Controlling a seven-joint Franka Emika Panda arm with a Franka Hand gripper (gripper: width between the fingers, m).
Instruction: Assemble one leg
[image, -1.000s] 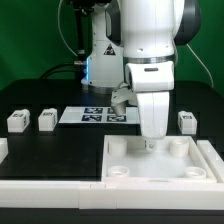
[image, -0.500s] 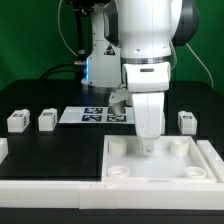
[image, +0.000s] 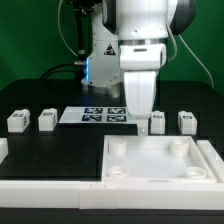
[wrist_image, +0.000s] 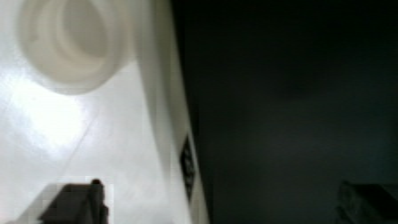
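Overhead, the end effector (image: 143, 128) hangs wide and empty over the panel (image: 150, 168), a leg (image: 158, 122) beside it.

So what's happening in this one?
The arm's gripper hangs over the far edge of the large white panel, jaws open and empty. No leg is picked up yet. The nearest leg sits just to the exterior view's right of the gripper, with another leg further right. Two more legs sit past the marker board on the left.
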